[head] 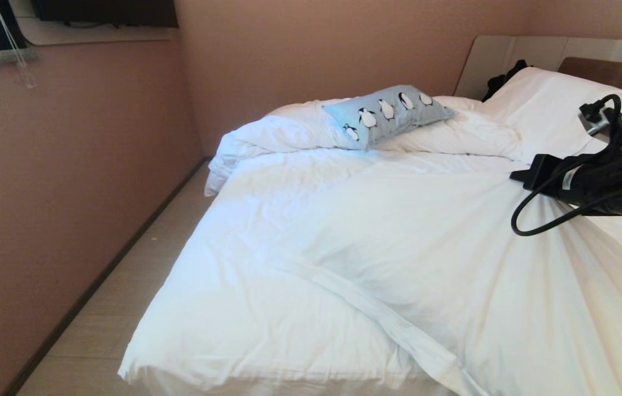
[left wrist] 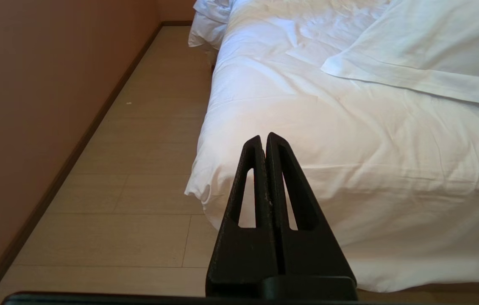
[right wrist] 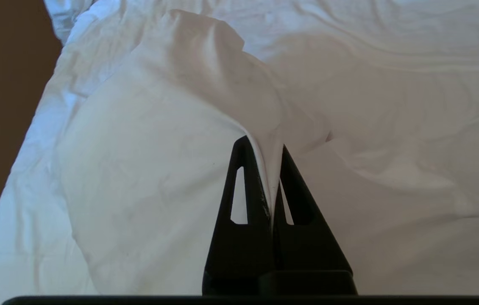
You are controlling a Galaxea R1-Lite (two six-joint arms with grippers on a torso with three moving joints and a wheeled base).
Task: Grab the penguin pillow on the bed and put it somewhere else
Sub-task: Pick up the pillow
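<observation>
The penguin pillow (head: pixel 388 113), light blue-grey with a row of black-and-white penguins, lies on the rumpled duvet at the far side of the bed (head: pixel 344 247), near the wall. My right arm (head: pixel 592 181) reaches in from the right, well short of that pillow. In the right wrist view my right gripper (right wrist: pixel 265 142) is shut on a pinched fold of the white duvet (right wrist: pixel 205 72), which rises in a ridge from between its tips. My left gripper (left wrist: pixel 263 137) is shut and empty, parked low beside the bed's near corner (left wrist: pixel 205 186).
A white pillow (head: pixel 547 104) lies against the brown headboard (head: pixel 608 74), with a black item (head: pixel 503 80) behind it. A strip of pale wooden floor (head: pixel 140 264) runs between the bed and the pink wall (head: pixel 58 181).
</observation>
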